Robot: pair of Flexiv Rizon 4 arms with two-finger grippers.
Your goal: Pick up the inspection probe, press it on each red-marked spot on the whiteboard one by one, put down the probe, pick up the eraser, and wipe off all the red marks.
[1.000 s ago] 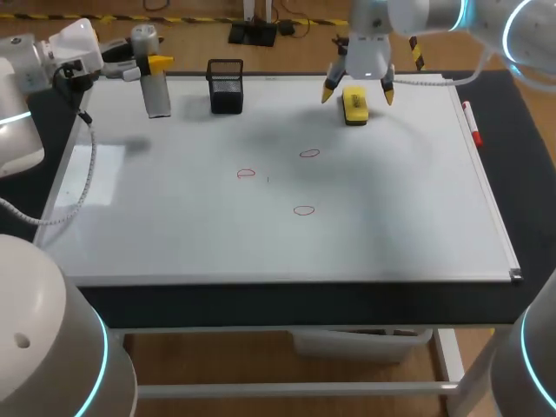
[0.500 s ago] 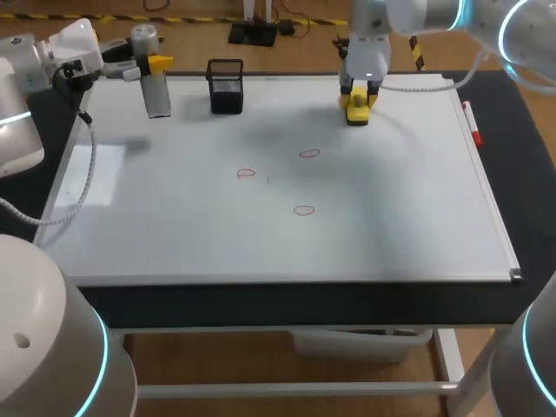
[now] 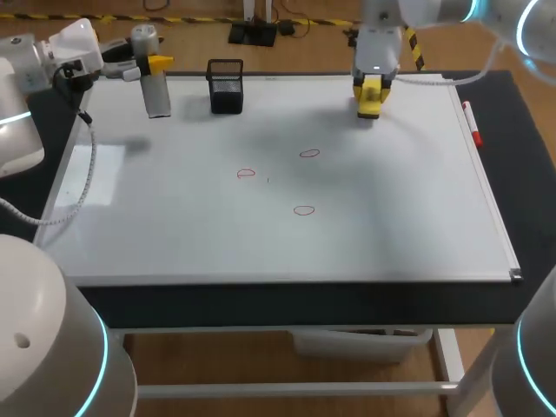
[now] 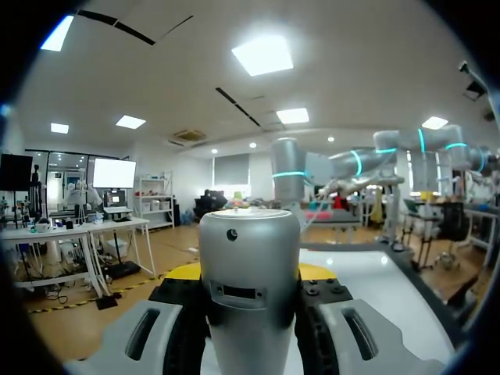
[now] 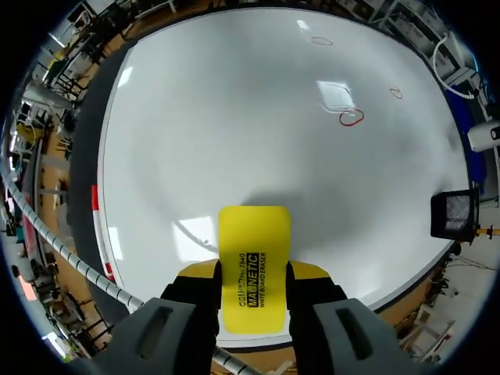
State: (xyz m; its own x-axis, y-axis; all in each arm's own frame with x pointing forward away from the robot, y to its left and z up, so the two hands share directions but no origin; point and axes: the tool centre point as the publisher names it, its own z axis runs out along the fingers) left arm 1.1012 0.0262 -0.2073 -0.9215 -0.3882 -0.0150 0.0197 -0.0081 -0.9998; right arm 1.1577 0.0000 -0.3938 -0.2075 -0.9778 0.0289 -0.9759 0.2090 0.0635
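Left gripper (image 3: 151,68) sits at 10 o'clock of the whiteboard (image 3: 174,234), fingers closed on the inspection probe (image 4: 250,266) from both sides. The probe is upright; its foot is clear of the board. Black mesh pen holder (image 3: 226,85) stands at 11 o'clock, near the probe.

Three marks mid-board, all intact: left red mark (image 3: 247,173), far red mark (image 3: 309,154), near red mark (image 3: 303,209).

Right gripper (image 3: 372,87) is at 1 o'clock, fingers clamped on the long sides of the yellow eraser (image 5: 253,262). The eraser looks raised off the surface, with a shadow beneath it. Red marker (image 3: 472,122) lies at 2 o'clock by the board's edge.

My read of the step: eraser is grasped, wiping not begun. To do it well:
- Carry toward 7 o'clock to the far red mark, the closest one.
- Lower until the eraser's face lies flat, not on an edge.
- Press evenly and use short overlapping strokes over the whole loop.
- Then do the left red mark, then the near red mark.
- Grip firmly so drag doesn't twist the eraser.
- Stay wide of the pen holder and the left gripper.
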